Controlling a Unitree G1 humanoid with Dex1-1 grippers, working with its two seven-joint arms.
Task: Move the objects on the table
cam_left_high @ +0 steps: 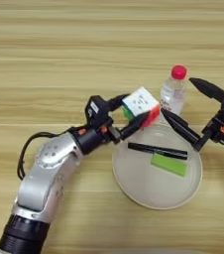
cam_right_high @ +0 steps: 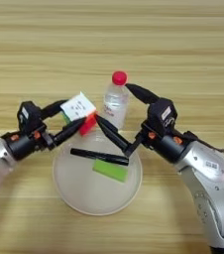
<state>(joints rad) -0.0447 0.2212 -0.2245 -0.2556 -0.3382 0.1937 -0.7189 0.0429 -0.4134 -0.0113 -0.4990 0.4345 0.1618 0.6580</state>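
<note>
1. Cube (cam_left_high: pixel 141 105) sits pinched between the two black fingers of the left tool (cam_left_high: pixel 131 115), raised just over the far-left rim of the plate (cam_left_high: pixel 134 188), likely for carrying.
2. Bottle (cam_right_high: pixel 115 101) (red cap up) stands on the surface (cam_left_high: pixel 59 49) just beyond the plate's far rim; the right tool (cam_right_high: pixel 118 106) is spread wide near it, nothing between its fingers, seemingly ready to close.
3. Plate holds a black pen (cam_left_high: pixel 157 150) and a flat green block (cam_left_high: pixel 169 164), side by side.

Round off-white plate (cam_left_high: pixel 134 191), near centre of bench; on it: black pen (cam_left_high: pixel 157 150) lying crosswise, flat green block (cam_left_high: pixel 169 164) just beside pen, nearer side
</note>
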